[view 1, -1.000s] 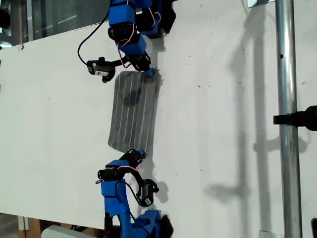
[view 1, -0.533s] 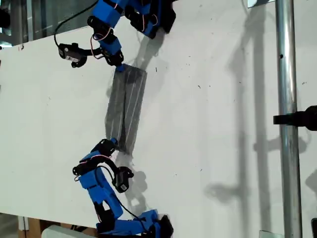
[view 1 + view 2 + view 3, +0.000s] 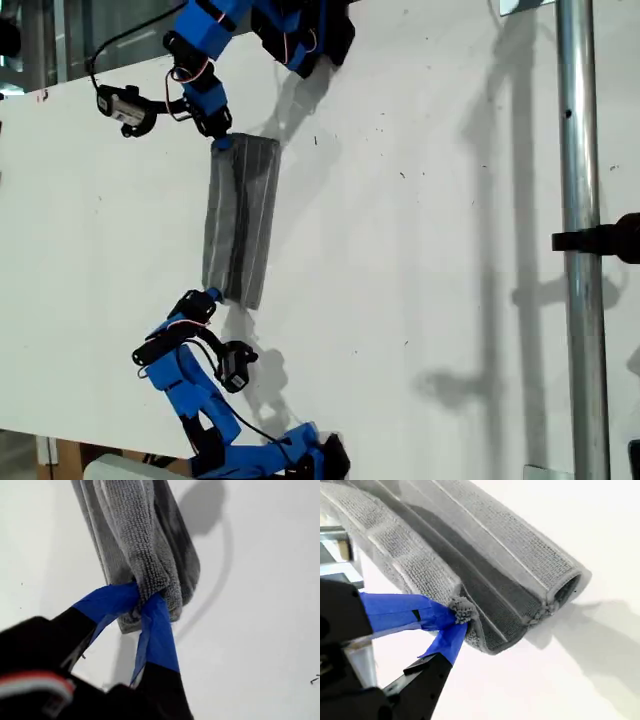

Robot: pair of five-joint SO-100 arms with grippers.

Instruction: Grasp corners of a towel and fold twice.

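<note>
White table (image 3: 450, 250) bears towel (image 3: 240, 222), long axis running between both arms.

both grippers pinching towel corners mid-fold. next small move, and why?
Probably carry both corners on toward the exterior view's left, then lower. My first gripper and my second gripper each pinch a corner of the towel, whose carried layer arches off the white table, not yet flat.

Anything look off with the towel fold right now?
Nothing damaged. The towel hangs folded between my first gripper and my second gripper, but its layers gape open at one end instead of lying flat, so edges look misaligned.
</note>
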